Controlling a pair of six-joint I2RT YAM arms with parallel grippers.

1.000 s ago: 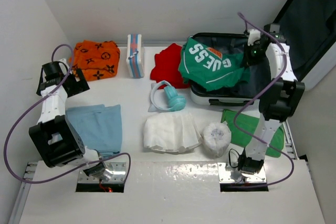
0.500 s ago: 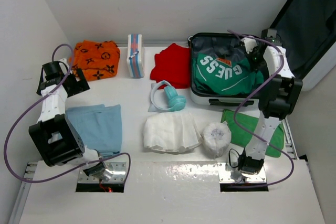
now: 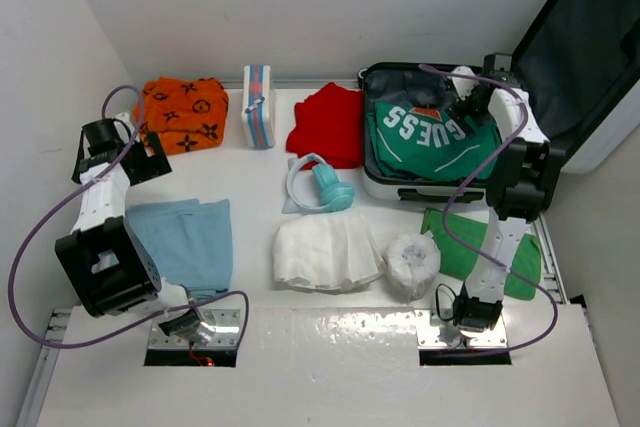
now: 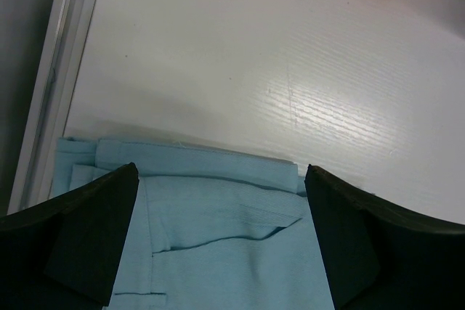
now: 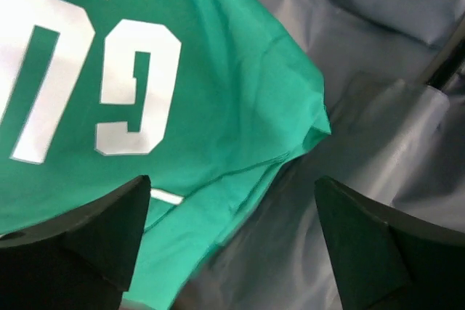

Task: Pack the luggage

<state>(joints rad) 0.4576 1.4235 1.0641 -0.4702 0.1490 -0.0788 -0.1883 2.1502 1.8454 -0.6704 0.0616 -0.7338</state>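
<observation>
Luggage (image 3: 430, 192) lies open on the white table (image 3: 330, 347), with its dark lid tipped up at the right. A green shirt (image 3: 430, 137) with big white letters lies inside the luggage on the grey lining. It fills most of the tub.

The right gripper (image 5: 231, 234) hangs over the inside of the luggage, above the edge of the green shirt. Its two fingers are spread wide and nothing is between them.

Just left of the luggage lies a red cloth (image 3: 325, 127). Near the luggage's front left corner are light blue headphones (image 3: 320, 185). In front of the luggage are a white cloth (image 3: 325, 252), a white roll (image 3: 412, 262) and a flat green cloth (image 3: 450, 237). Farther left of the luggage stands a small striped box (image 3: 258, 107), and past that is an orange cloth (image 3: 185, 112).

The left gripper (image 4: 218, 241) is far to the left of the luggage. It hangs over a light blue cloth (image 3: 190, 242) with its fingers spread wide, and it holds nothing
</observation>
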